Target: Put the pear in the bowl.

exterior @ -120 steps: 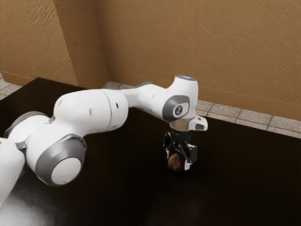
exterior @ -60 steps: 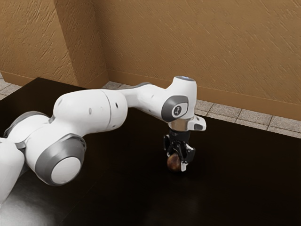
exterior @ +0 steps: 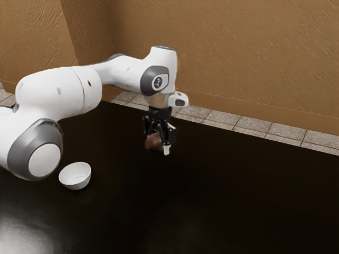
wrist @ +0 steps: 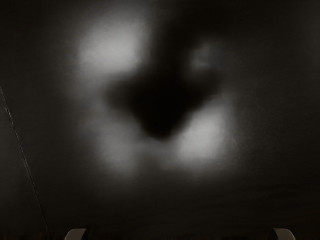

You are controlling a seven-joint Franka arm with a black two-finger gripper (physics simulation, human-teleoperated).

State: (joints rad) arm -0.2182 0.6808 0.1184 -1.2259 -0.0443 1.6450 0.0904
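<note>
Reddish brown, the pear [exterior: 153, 142] sits between the two fingers of your black pincer [exterior: 159, 146], which is clamped on it, one finger to each side. You have it held up over the dark, glossy table [exterior: 228, 201], with the hand pointing downward and a pale fingertip [exterior: 167, 150] showing beside the fruit on the exterior view's right. Your white-and-grey arm [exterior: 59, 91] reaches in from the exterior view's left and bends down at the wrist above the pear. The white bowl [exterior: 76, 184] stands upright on the table, its open side up, toward the exterior view's left from your pincer and nearer that camera. Pear and bowl are well apart, so the fruit is outside the bowl. Behind the table you can see a strip of pale, speckled floor tiles [exterior: 251, 126], and beyond them a rough, tan-brown wall [exterior: 238, 58]. In the wrist view you are looking down on the dark tabletop, where a soft-edged black shadow [wrist: 162, 102] lies among blurred, pale patches of light [wrist: 112, 50]. A thin seam [wrist: 25, 162] runs across the surface, apart from that shadow.
</note>
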